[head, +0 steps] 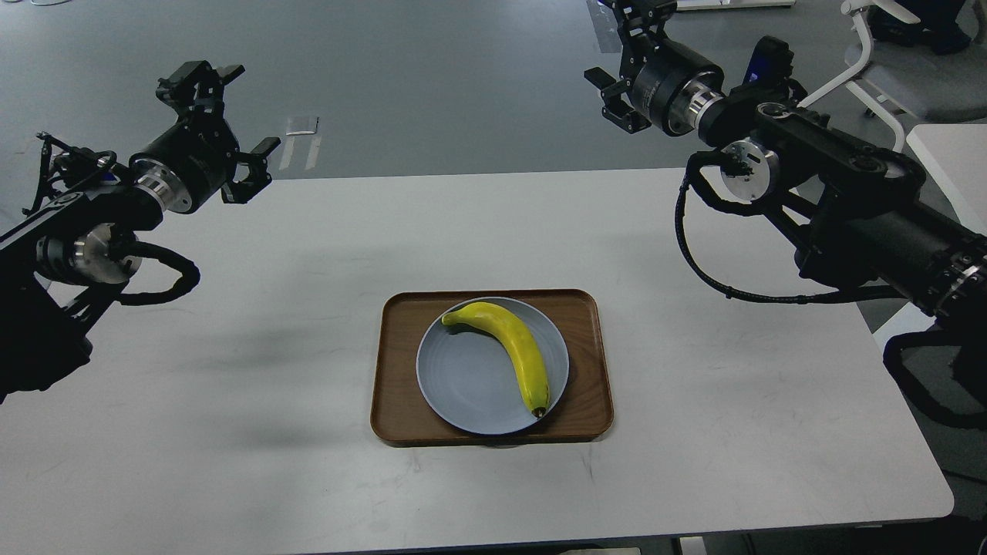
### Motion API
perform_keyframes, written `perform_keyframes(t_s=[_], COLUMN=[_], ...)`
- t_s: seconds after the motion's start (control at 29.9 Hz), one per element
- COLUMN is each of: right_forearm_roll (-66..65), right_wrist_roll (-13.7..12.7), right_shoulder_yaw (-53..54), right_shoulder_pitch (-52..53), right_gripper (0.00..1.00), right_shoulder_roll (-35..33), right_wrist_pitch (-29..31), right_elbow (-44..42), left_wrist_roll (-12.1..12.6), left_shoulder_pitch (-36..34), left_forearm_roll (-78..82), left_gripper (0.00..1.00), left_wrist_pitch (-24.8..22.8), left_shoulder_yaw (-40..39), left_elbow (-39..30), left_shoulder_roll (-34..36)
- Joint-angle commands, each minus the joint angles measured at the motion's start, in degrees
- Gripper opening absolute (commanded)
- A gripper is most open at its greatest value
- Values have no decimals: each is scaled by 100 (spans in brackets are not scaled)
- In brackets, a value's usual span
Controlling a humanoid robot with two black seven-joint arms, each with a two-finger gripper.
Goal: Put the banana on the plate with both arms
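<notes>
The yellow banana [520, 343] lies curved on the pale blue-grey plate [463, 381], stem end at the plate's far left, dark tip at its near right rim. My left gripper [231, 116] is open and empty, raised above the table's far left edge, far from the plate. My right gripper [617, 48] is open and empty, raised high beyond the table's far edge at the upper right, well away from the banana.
The plate sits in a rectangular brown wooden tray [397, 385] at the middle front of the white table [231, 362]. A white chair [887, 73] and the corner of another white table [952, 158] stand at the right.
</notes>
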Motion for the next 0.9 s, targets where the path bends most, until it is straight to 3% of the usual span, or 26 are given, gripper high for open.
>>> perform_keyframes(t_s=[0.0, 0.17, 0.4, 0.47, 0.57, 0.87], right_forearm_roll=[104, 113, 130, 200, 297, 280], right_wrist_roll=[-31, -40, -92, -495, -707, -646], right_shoulder_yaw=[144, 109, 144, 179, 249, 232], right_shoulder_pitch=[-33, -129, -323, -437, -560, -595], right_gripper=[100, 100, 100, 100, 100, 100], right_shoulder_roll=[104, 350, 359, 351, 351, 368], right_wrist_pitch=[72, -42, 19, 89, 221, 256], right_elbow=[-210, -500, -387, -360, -150, -105], left_wrist_roll=[119, 374, 383, 339, 330, 304], left_shoulder_pitch=[85, 112, 120, 120, 120, 120], left_forearm_roll=[-2, -413, -450, -432, -432, -432], left_gripper=[98, 98, 98, 98, 98, 98], left_wrist_pitch=[-52, -157, -166, -166, -157, -219], left_shoulder_yaw=[5, -4, 14, 31, 40, 31], left_elbow=[-12, -143, -170, -170, -170, -170], left_shoulder_roll=[-3, -55, -117, -143, -135, -64])
